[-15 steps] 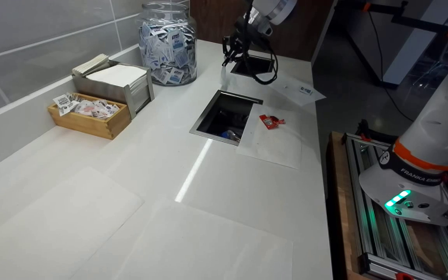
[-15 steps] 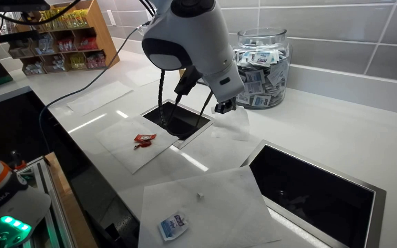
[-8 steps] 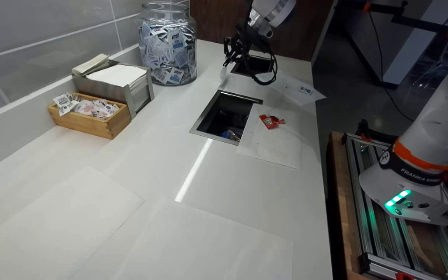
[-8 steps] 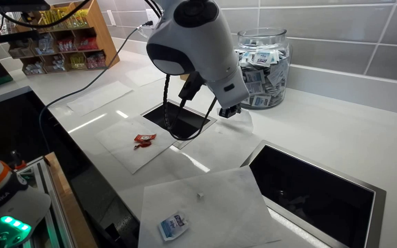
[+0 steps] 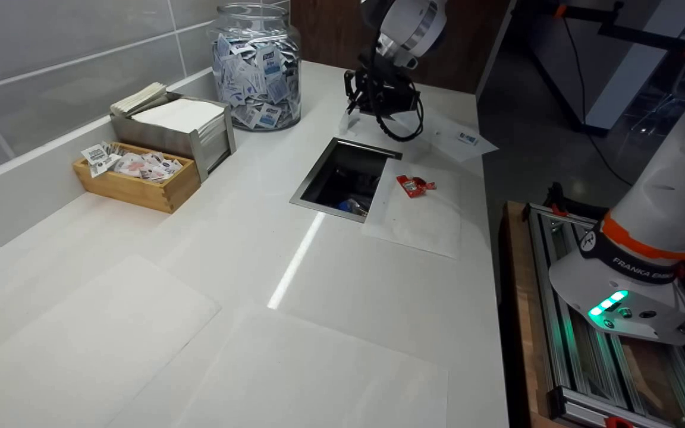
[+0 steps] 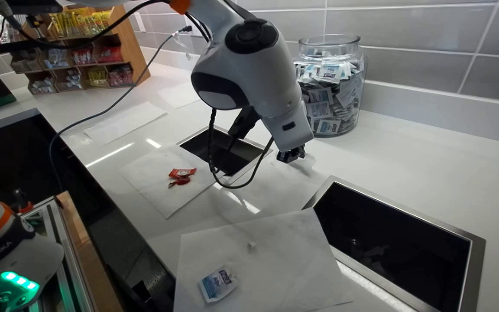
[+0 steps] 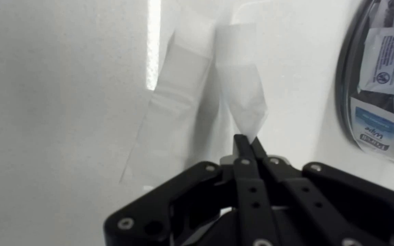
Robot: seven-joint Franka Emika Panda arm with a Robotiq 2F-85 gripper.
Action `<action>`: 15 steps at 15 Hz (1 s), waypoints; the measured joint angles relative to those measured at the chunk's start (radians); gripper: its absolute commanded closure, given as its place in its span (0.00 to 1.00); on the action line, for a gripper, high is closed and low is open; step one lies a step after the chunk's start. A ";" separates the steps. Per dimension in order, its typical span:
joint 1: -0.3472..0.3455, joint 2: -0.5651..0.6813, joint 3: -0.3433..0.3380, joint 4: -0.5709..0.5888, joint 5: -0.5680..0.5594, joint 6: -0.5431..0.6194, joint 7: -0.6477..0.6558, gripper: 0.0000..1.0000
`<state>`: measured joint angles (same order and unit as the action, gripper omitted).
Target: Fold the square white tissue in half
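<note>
In the wrist view the flat part of the white tissue (image 7: 169, 119) lies to the left of the black gripper (image 7: 250, 142), its long axis slanting from low left up toward the middle, while the raised flap (image 7: 243, 92) narrows to a gathered point between the fingertips (image 7: 240, 141), which are pressed together and pinch it; the fold, as I judge it, turns on that, since the flap would probably have to swing leftward and be laid along the flat part. Leftmost, the countertop (image 7: 56, 119) is pale, smooth-looking and finely speckled, with a strip of reflected light (image 7: 153, 44) down it; then comes the tissue, thin-looking and marked with small wrinkles, a long soft shadow (image 7: 204, 133) between its flat part and the flap, whose far end is blurred; then the gripper's dark, angular links (image 7: 169, 194) with round screw heads (image 7: 126, 223); and farthest right, near the tissue but apart from it, the curved wall of the clear glass jar (image 7: 344, 78), crowded with Purell wipe packets (image 7: 378, 126), white and printed in blue
</note>
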<state>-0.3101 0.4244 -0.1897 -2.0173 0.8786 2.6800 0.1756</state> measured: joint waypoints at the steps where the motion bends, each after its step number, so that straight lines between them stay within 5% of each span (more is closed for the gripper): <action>1: 0.006 0.000 -0.005 -0.002 -0.012 0.006 0.018 1.00; 5: 0.028 0.000 -0.026 -0.016 -0.059 0.024 0.100 0.99; 6: 0.031 -0.001 -0.029 -0.021 -0.068 0.025 0.116 0.85; 10: 0.032 -0.004 -0.031 -0.029 -0.082 0.031 0.149 0.99; 15: 0.044 -0.013 -0.045 -0.046 -0.126 0.036 0.197 1.00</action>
<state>-0.2663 0.4116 -0.2350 -2.0631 0.7522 2.7157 0.3723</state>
